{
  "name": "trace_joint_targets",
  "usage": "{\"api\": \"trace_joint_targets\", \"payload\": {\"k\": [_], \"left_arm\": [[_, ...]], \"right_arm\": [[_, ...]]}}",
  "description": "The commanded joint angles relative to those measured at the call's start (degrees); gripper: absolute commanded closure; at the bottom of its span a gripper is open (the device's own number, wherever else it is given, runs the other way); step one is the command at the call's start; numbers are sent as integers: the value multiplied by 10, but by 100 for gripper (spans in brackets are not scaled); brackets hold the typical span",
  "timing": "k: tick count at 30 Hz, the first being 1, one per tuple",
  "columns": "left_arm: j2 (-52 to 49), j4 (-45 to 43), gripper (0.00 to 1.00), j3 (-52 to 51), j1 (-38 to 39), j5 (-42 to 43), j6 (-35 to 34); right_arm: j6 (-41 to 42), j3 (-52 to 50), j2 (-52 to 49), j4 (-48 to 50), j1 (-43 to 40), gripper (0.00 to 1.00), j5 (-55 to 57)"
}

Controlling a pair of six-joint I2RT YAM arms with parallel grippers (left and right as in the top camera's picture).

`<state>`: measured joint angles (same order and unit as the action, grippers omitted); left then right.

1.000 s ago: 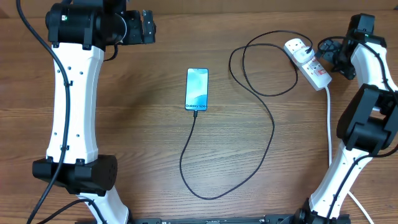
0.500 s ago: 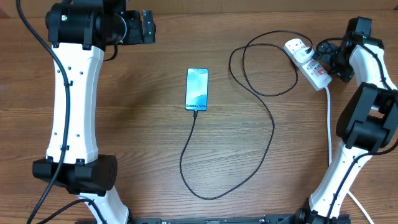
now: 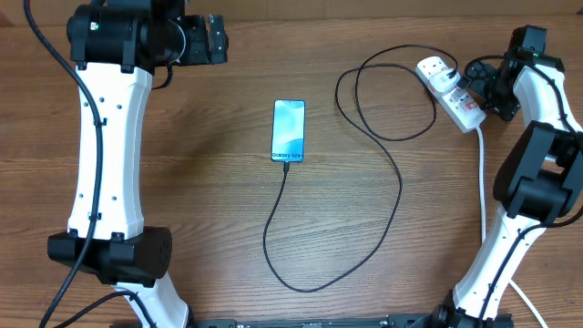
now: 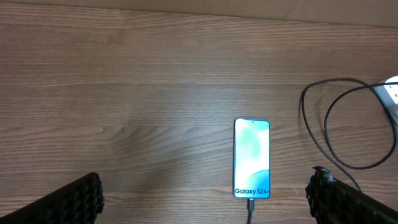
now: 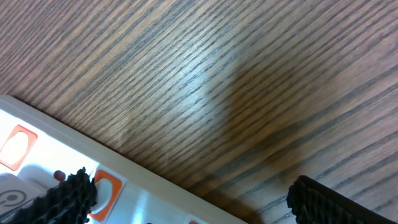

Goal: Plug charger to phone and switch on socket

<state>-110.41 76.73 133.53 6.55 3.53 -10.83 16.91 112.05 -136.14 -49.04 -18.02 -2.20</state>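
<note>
The phone (image 3: 289,130) lies flat mid-table, its cyan screen lit; it also shows in the left wrist view (image 4: 252,157). The black charger (image 3: 399,187) cable runs from the phone's lower edge, where its tip (image 4: 250,208) sits in the port. It loops across the table to the white socket (image 3: 453,91) at the far right. My right gripper (image 3: 481,82) hovers open just right of the socket, one finger (image 5: 62,200) over an orange switch (image 5: 106,191) on the socket (image 5: 146,186). My left gripper (image 3: 215,38) is open and high at the back left, holding nothing.
The socket's thick white cord (image 3: 482,182) runs down the right side beside the right arm's base. The charger cable makes a wide loop (image 3: 387,91) between phone and socket. Bare wooden table (image 3: 200,182) lies left of the phone.
My right gripper has shifted slightly left toward the socket. The left arm, phone and cable have not moved.
</note>
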Motion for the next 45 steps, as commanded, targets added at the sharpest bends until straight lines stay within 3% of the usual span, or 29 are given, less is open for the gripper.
{"api": "trace_joint_targets", "payload": {"k": [1,25,30,39,45], "left_arm": [[1,0,0,0,2,-10,-10],[1,0,0,0,2,-10,-10],[1,0,0,0,2,-10,-10],[1,0,0,0,2,-10,-10],[1,0,0,0,2,-10,-10]], "right_arm": [[-9,-22,-6,-10,4,0,-31],[-9,-22,-6,-40,4,0,-31],[12,-2,7,-84,-2,0,-28],[42,13,177,-187,-13,0,-29],[85,12,331,-334,10,0,-35]]}}
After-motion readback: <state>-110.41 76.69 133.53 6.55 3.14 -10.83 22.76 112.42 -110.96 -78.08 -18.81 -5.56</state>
